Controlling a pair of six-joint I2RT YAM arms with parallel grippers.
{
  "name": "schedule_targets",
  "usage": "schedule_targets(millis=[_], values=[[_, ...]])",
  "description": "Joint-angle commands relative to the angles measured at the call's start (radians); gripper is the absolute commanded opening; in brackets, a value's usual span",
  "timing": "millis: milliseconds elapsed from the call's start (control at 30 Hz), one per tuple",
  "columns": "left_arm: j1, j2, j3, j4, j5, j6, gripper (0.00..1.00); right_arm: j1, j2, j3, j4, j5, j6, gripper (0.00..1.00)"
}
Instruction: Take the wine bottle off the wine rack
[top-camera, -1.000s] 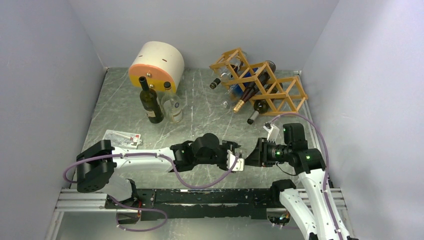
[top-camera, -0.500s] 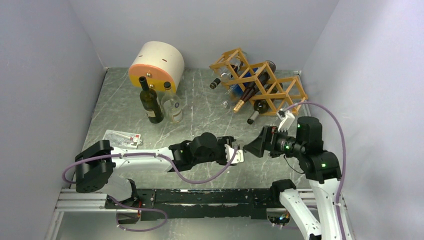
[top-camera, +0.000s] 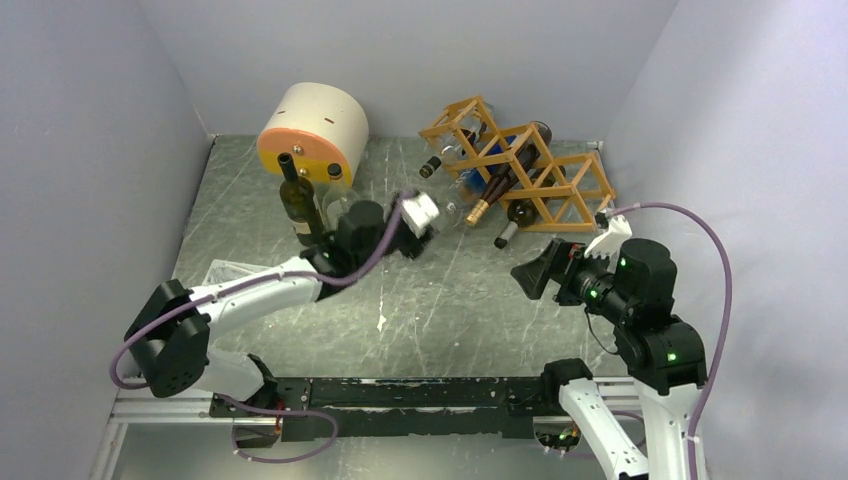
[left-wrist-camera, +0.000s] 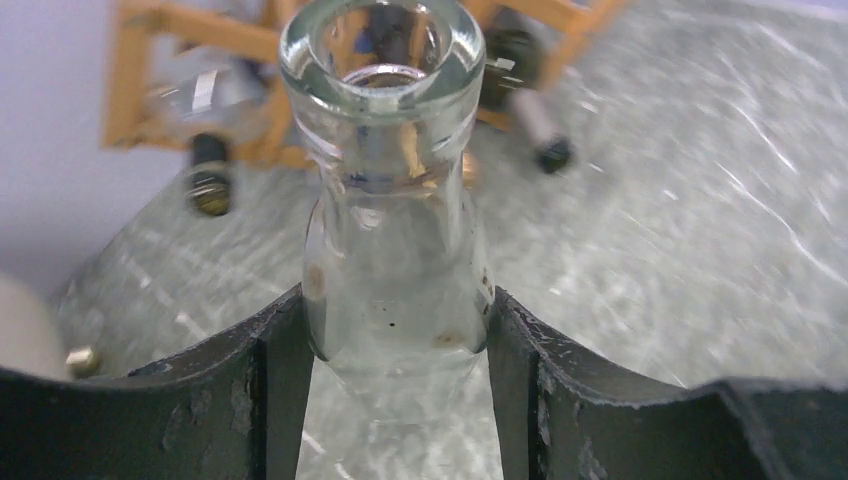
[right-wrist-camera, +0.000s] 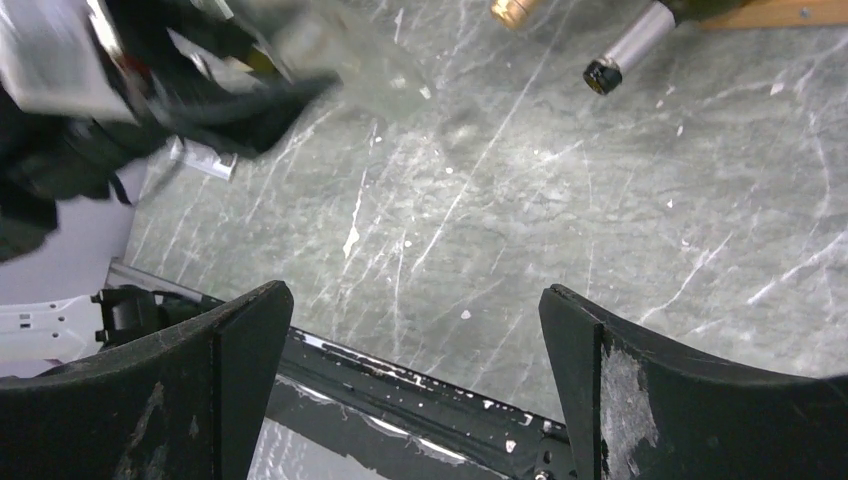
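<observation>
Clear glass wine bottle (left-wrist-camera: 395, 250): my left claw (left-wrist-camera: 395, 300) clamps its wider body, below the neck; right claw (right-wrist-camera: 412, 292) wide, empty.

orange-tan wooden lattice wine rack (top-camera: 520, 165): far right of desk (top-camera: 450, 290), diamond cells holding dark bottles (top-camera: 497, 190), necks pointing front-left. clear glass wine bottle (left-wrist-camera: 395, 250): off the rack, uncapped, body clamped in left claw (left-wrist-camera: 395, 320).
</observation>
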Motion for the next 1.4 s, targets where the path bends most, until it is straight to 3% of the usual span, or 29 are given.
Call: schedule_targets(millis=[0,167,467,933,1367], values=[[0.196,-0.036,0.11,0.061,0.087,-0.244,0.07,0.005,0.004,-0.064,0.034,0.016,0.02,1.0],[0.328,-0.011,0.082,0.126,0.215,-0.277,0.07,0.005,0.011,-0.09,0.073,-0.003,0.025,1.0],[0.456,0.026,0.054,0.182,0.277,-0.303,0.07,0.005,0.001,-0.135,0.08,-0.017,0.027,1.0],[0.458,0.091,0.017,0.211,0.177,-0.329,0.07,0.005,-0.023,-0.13,0.041,-0.012,0.024,1.0],[0.418,0.082,-0.041,0.274,0.029,-0.296,0.2,0.004,-0.048,-0.165,0.056,-0.042,0.044,1.0]])
